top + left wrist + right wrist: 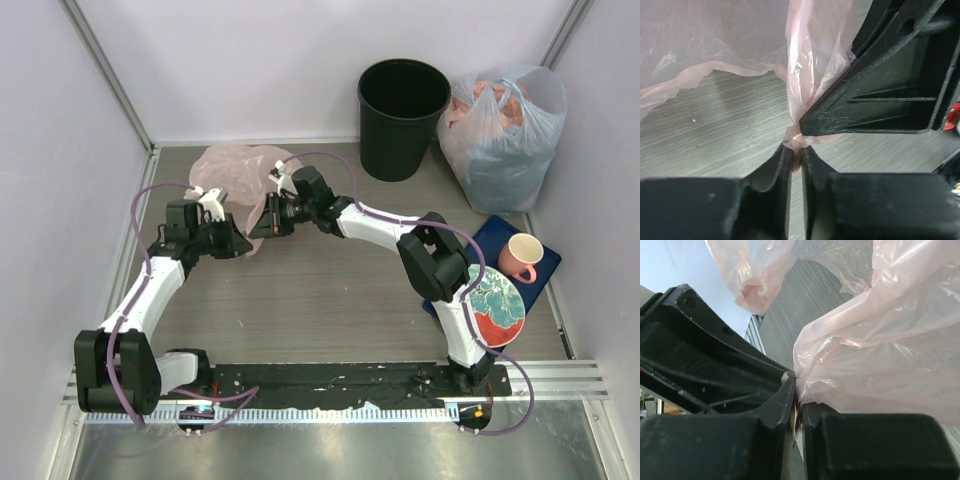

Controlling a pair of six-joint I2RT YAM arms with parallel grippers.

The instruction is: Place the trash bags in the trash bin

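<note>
1. I have the left end effector and the right end effector both pinched shut on the pink bag, upper left on the desk.
2. Risk, I reckon: the arms pull apart and the thin film tears or slips.
3. Bin is upper right, well apart, with open desk between. The stuffed bag beside it could snag.

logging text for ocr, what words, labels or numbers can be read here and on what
None can be read in any view.
The pink trash bag, black trash bin, clear bulging bag, pink mug and patterned plate show no words, labels or numbers; the plate bears only a coloured pattern.
</note>
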